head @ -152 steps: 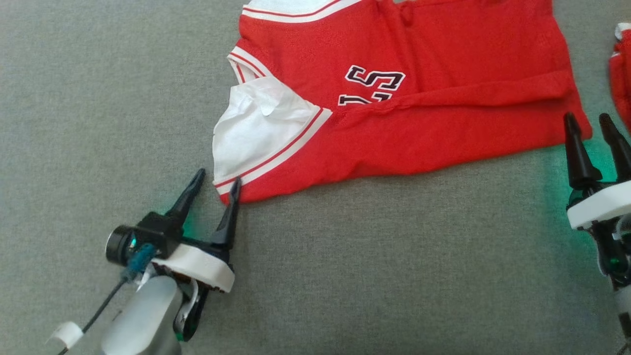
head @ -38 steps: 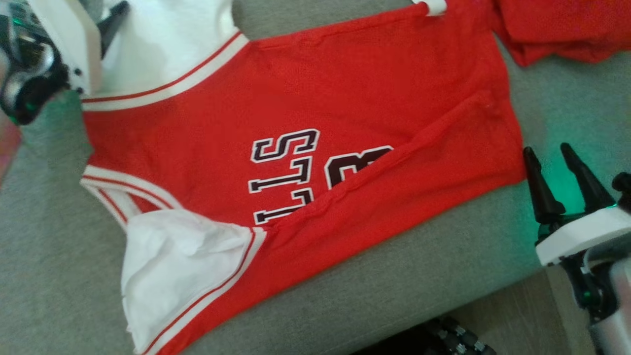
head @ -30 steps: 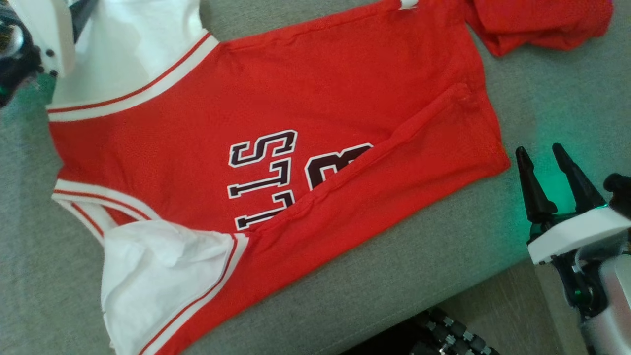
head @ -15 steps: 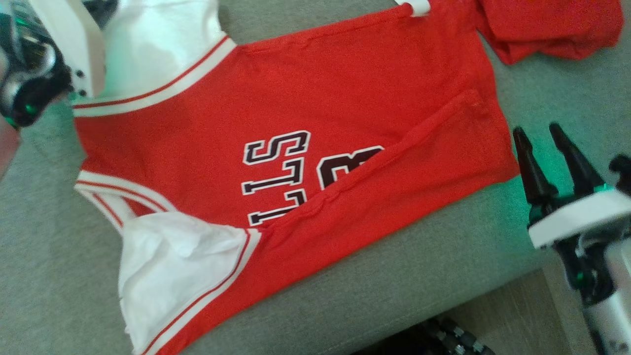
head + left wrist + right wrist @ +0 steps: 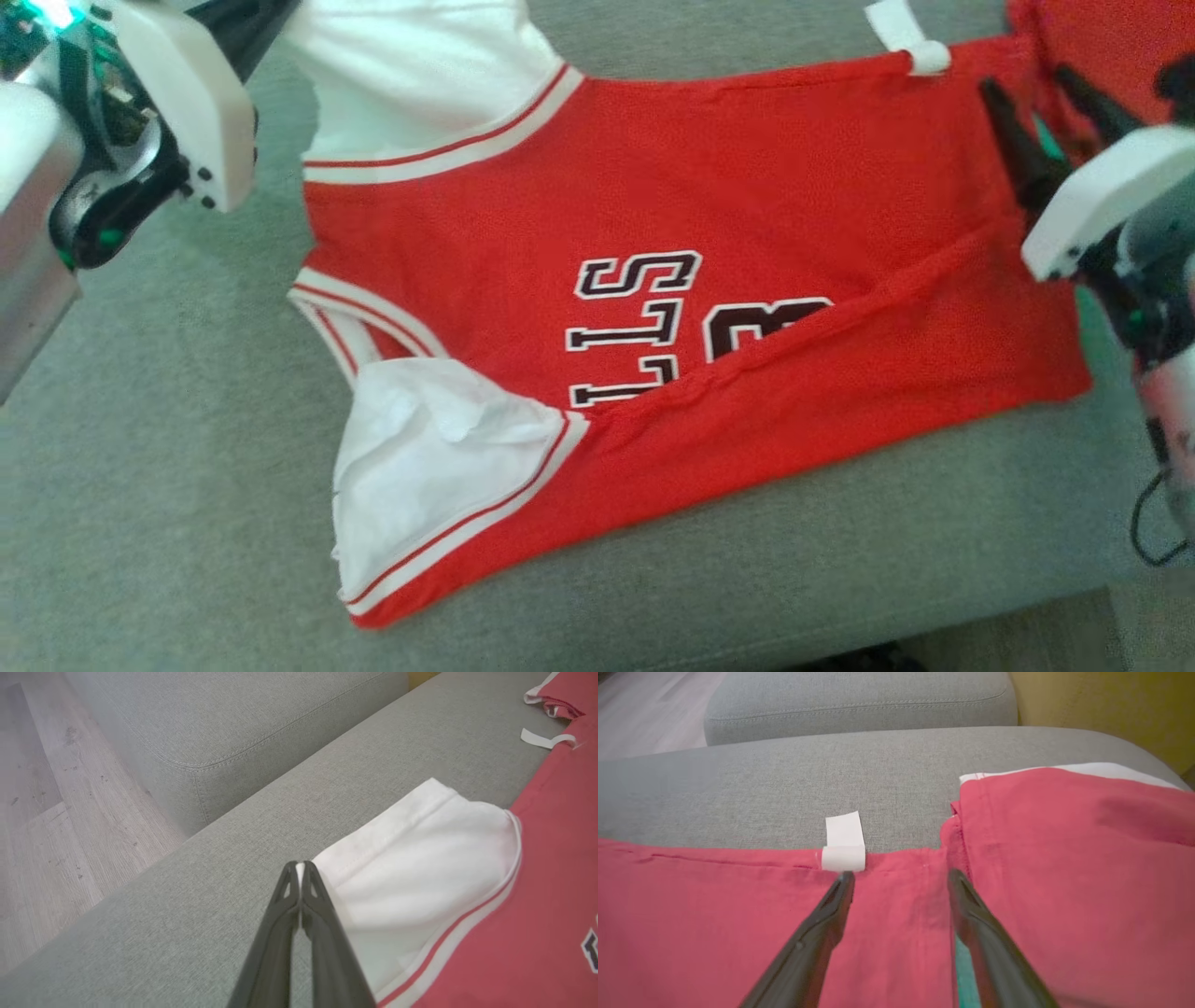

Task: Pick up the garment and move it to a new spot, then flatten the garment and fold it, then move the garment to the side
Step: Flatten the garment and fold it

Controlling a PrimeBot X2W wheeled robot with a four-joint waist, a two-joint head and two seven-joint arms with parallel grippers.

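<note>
Left gripper (image 5: 299, 867): fingers pressed tight together, a sliver of the white sleeve (image 5: 420, 858) nipped between the tips at its hem! Right gripper (image 5: 900, 877): jaws spread wide over the hem of the red jersey (image 5: 747, 187), one fingertip just beside the white tag (image 5: 844, 851). The red jersey lies across the grey cushion (image 5: 140, 420), lettering up, with a long crease cutting through the letters. Its other sleeve (image 5: 439, 467) sits near the cushion's front edge. A second red garment (image 5: 1064, 858) touches the hem beside the right gripper. Wooden floor (image 5: 42, 826) lies beyond the cushion's edge.
</note>
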